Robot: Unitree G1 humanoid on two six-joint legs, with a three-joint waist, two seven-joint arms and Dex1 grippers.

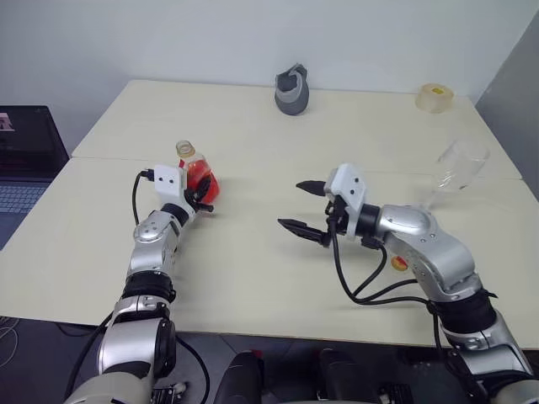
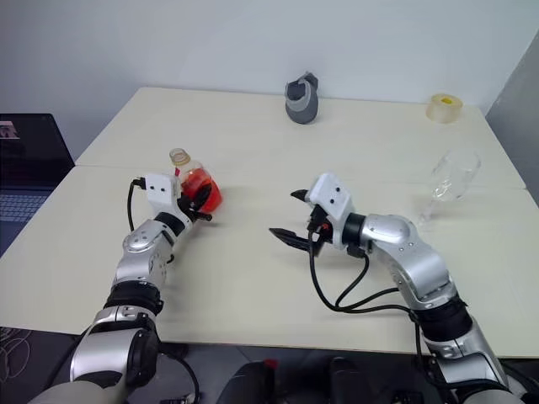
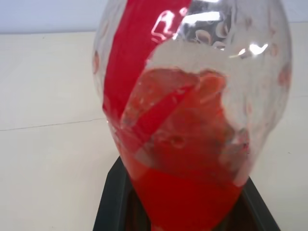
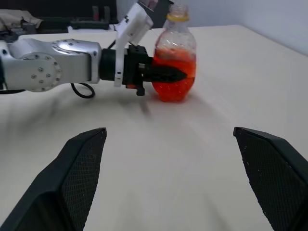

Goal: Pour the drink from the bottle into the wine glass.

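Plastic bottle (image 1: pixel 197 172) upright, neck up, clamped in left gripper (image 1: pixel 202 195); right gripper (image 1: pixel 307 208) jaws wide.

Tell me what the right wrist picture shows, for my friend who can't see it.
The robot's left gripper is shut on a small bottle half full of red drink, standing upright on a pale table. Close to the camera, the right gripper's two black fingers stand wide open, holding nothing.
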